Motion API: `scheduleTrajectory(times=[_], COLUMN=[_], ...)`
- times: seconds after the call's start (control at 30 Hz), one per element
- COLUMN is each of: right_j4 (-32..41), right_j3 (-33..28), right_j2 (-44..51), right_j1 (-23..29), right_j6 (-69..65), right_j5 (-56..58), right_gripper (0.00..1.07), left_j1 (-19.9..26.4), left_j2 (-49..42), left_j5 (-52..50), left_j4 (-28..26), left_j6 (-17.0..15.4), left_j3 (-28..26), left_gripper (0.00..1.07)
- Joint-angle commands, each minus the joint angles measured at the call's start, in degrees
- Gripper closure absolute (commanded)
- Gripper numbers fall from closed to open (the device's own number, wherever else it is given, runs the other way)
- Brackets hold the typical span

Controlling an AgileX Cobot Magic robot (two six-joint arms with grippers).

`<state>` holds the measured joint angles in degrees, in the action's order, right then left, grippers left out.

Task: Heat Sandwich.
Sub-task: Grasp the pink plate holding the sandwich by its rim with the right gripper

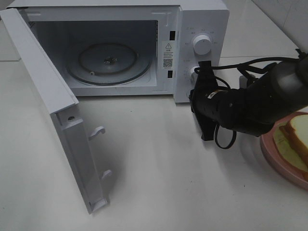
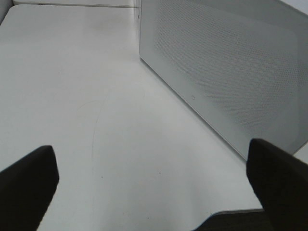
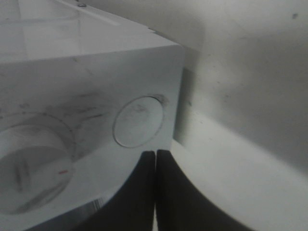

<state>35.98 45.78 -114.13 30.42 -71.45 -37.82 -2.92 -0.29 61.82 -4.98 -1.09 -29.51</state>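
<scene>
At the microwave point(image 1: 204, 19) panel's edge, right pincer point(image 3: 155, 168) is pressed together; left pincer point(image 2: 151, 163) spread above desk point(image 2: 72, 96) beside open door point(image 1: 53, 101).

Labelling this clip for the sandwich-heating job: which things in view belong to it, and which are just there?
Belongs to the job: sandwich; pink plate under it; microwave; its open door; glass turntable; right gripper, shut, by the control panel.
Just there: white table; black cable on the right arm; left gripper, open and empty.
</scene>
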Motion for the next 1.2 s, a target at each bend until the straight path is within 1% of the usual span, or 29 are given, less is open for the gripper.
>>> scheduleTrajectory(times=[0.03,0.13,0.17,0.2,0.3,0.33,0.4,0.47,0.5,0.6,0.63,0.67,0.73,0.77,0.8,0.9,0.93,1.0,1.07,1.13,1.2], right_j4=[-1.43,-5.96,-5.96,-9.22,-13.87,-13.87,-15.18,-16.1,-16.1,-16.1,-16.1,-16.16,-16.16,-16.16,-16.16,-16.16,-16.16,-16.27,-18.16,-18.96,-22.0], right_j3=[-0.8,-2.86,-2.86,-3.32,-3.44,-3.44,-3.44,-3.44,-3.44,-3.44,-3.44,-3.44,-3.44,-3.38,-3.38,-3.38,-3.38,-3.38,-3.21,-3.21,-2.98], right_j2=[1.72,5.1,5.1,6.82,10.54,10.54,12.43,15.01,15.01,17.53,17.53,19.42,21.43,23.32,23.32,25.5,26.24,26.47,26.99,26.99,27.27], right_j1=[0.17,-0.06,-0.06,-0.23,-0.23,-0.23,-0.23,-0.23,-0.23,-0.97,-0.97,-1.72,-2.58,-3.5,-3.5,-5.1,-6.13,-6.47,-7.45,-7.56,-7.56], right_j6=[1.09,2.29,2.29,3.67,8.37,8.37,12.09,19.25,19.25,27.33,27.33,32.43,37.13,42.4,42.4,48.53,52.02,53.97,58.96,60.05,62.8], right_j5=[1.15,4.64,4.64,8.08,16.9,16.9,20.86,25.9,25.9,31.4,31.4,34.95,37.82,41.02,41.02,47.38,51.11,52.94,57.18,58.56,60.62], right_gripper=[1.07,1.07,1.07,1.07,1.07,1.07,1.07,1.07,1.07,1.07,1.07,1.07,1.07,1.06,1.06,1.06,1.06,1.06,1.05,1.05,1.04], left_j1=[0.11,0.11,0.11,0.11,0.11,0.11,0.11,0.11,0.11,0.11,0.11,0.11,0.11,0.11,0.11,0.11,0.11,0.11,0.11,0.11,0.11], left_j2=[-1.32,-1.32,-1.32,-1.32,-1.32,-1.32,-1.32,-1.32,-1.32,-1.32,-1.32,-1.32,-1.32,-1.32,-1.32,-1.32,-1.32,-1.32,-1.32,-1.32,-1.32], left_j5=[-0.34,-0.34,-0.34,-0.34,-0.34,-0.34,-0.34,-0.34,-0.34,-0.34,-0.34,-0.34,-0.34,-0.34,-0.34,-0.34,-0.34,-0.34,-0.34,-0.34,-0.34], left_j4=[-0.23,-0.23,-0.23,-0.23,-0.23,-0.23,-0.23,-0.23,-0.23,-0.23,-0.23,-0.23,-0.23,-0.23,-0.23,-0.23,-0.23,-0.23,-0.23,-0.23,-0.23], left_j6=[0.11,0.11,0.11,0.11,0.11,0.11,0.11,0.11,0.11,0.11,0.11,0.11,0.11,0.11,0.11,0.11,0.11,0.11,0.11,0.11,0.11], left_j3=[0.0,0.0,0.0,0.0,0.0,0.0,0.0,0.0,0.0,0.0,0.0,0.0,0.0,0.0,0.0,0.0,0.0,0.0,0.0,0.0,0.0], left_gripper=[0.07,0.07,0.07,0.07,0.07,0.07,0.07,0.07,0.07,0.07,0.07,0.07,0.07,0.07,0.07,0.07,0.07,0.07,0.07,0.07,0.07])
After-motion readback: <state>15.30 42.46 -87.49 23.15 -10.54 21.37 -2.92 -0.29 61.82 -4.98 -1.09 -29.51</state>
